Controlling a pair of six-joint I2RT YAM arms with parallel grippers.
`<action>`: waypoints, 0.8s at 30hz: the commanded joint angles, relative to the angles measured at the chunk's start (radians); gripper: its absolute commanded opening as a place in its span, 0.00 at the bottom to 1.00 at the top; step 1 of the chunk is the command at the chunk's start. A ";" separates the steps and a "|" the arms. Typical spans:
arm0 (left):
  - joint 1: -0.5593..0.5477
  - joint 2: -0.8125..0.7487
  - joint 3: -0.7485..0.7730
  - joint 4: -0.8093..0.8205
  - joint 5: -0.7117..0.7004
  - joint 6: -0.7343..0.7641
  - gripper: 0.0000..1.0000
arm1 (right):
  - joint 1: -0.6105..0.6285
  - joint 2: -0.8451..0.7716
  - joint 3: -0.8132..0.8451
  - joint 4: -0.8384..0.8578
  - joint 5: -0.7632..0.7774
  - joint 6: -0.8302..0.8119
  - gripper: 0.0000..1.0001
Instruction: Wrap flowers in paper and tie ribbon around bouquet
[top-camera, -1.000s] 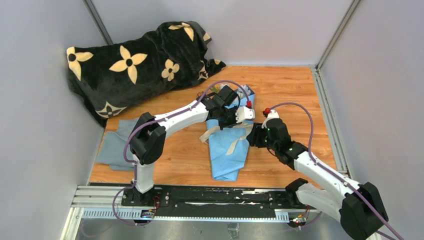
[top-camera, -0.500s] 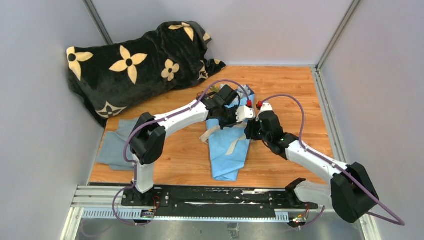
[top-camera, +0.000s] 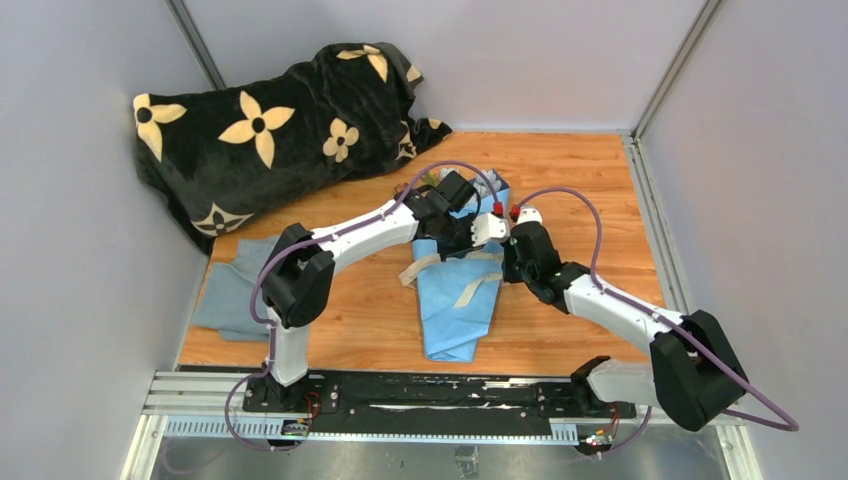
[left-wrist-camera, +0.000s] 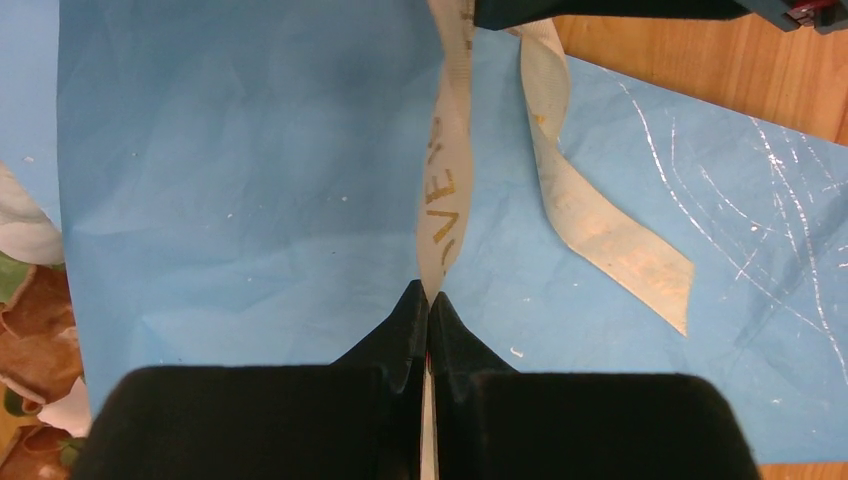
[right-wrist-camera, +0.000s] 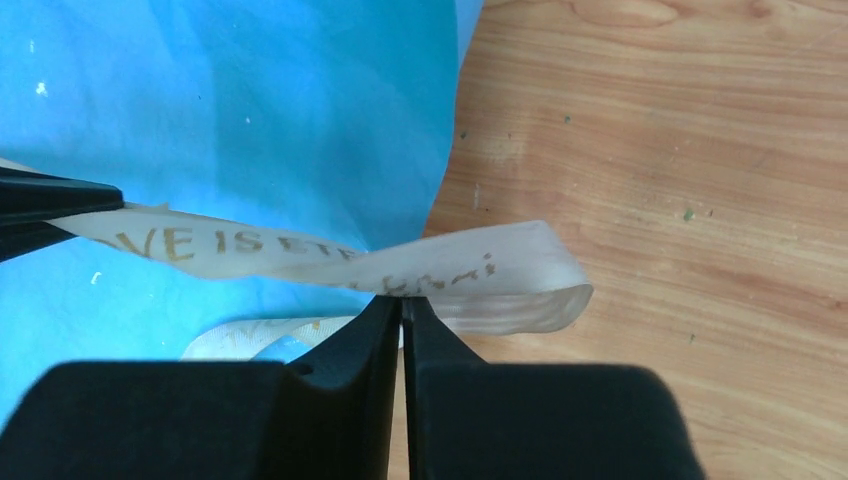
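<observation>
your right gripper (right-wrist-camera: 402, 305) has come in from the right side of the table (top-camera: 590, 180) to the bouquet (top-camera: 458, 300). its jaws have just clenched on the ribbon (right-wrist-camera: 300, 255), right beside the edge of the paper (left-wrist-camera: 250, 180) over bare wood. your left gripper (left-wrist-camera: 428, 300) stays pinched on the same ribbon above the paper, so one stretch of the strip now runs between your two grips. that looks like wrapping done and tying ready to begin, with a loose tail lying free on the cone.

the bouquet lies mid-table, its tip toward the near edge and the flowers (left-wrist-camera: 30, 340) toward the far edge.

count: one bouquet, one paper, one ribbon, one black blanket (top-camera: 270, 130) in the far left corner, one grey-blue cloth (top-camera: 232, 290) by the left edge.
</observation>
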 joint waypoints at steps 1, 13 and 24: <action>0.007 0.005 0.038 -0.035 0.032 -0.001 0.12 | -0.006 -0.011 0.016 -0.070 0.027 -0.012 0.04; 0.138 -0.092 0.022 -0.254 0.022 0.118 0.58 | -0.062 -0.044 0.002 -0.082 -0.063 -0.054 0.00; 0.233 -0.024 -0.117 -0.248 0.030 0.044 0.58 | -0.064 -0.020 0.009 -0.074 -0.114 -0.060 0.00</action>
